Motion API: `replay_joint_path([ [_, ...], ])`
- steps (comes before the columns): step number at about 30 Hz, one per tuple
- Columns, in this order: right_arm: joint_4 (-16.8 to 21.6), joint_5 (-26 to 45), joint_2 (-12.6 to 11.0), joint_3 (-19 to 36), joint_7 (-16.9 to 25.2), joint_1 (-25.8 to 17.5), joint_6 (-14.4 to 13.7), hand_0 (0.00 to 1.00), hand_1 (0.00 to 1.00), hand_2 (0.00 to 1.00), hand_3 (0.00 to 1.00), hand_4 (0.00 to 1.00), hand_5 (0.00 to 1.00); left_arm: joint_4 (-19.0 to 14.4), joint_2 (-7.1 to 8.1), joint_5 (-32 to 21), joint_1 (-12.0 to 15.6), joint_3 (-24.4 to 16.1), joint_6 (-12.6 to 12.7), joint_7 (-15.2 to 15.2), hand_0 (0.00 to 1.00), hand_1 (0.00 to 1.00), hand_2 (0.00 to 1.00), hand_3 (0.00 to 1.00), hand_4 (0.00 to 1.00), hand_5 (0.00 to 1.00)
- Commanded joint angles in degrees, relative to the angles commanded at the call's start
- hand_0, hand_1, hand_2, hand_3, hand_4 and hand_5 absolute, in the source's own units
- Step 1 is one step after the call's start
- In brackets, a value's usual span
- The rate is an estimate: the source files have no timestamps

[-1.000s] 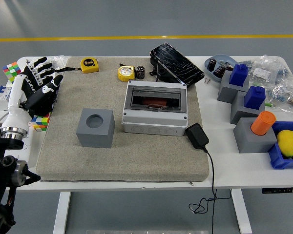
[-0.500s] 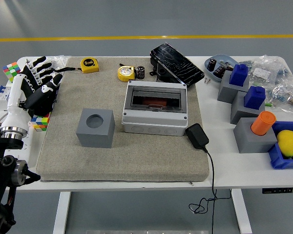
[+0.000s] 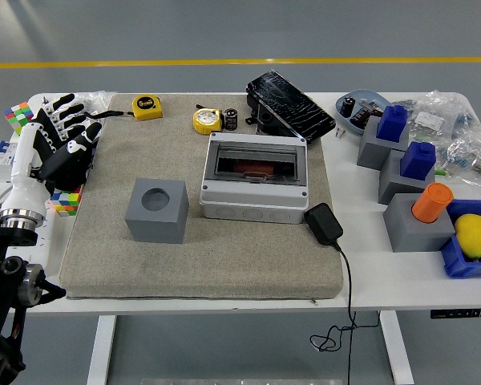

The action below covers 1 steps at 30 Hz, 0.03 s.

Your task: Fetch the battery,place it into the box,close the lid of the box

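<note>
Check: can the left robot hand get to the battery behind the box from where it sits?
Probably yes. The left robot hand hovers open at the mat's left edge; the battery stands behind the box, beside a yellow tape measure. The mat between them looks bare, though that tape measure crowds it.

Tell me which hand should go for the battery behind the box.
Left, probably. The left hand hovers open at the mat's left edge; the right is out of view. The battery stands beyond the box, beside the yellow tape measure.
</note>
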Motion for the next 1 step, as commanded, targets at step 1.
replay_joint_path([
  [1,0.0,0.0,0.0,0.0,0.0,0.0,0.0,0.635,0.626,0.645,0.564,0.983,0.492,0.0,0.00,0.0,0.0,0.0,0.0,0.0,0.674,0.727,0.769,0.794,0.998,0.385],
])
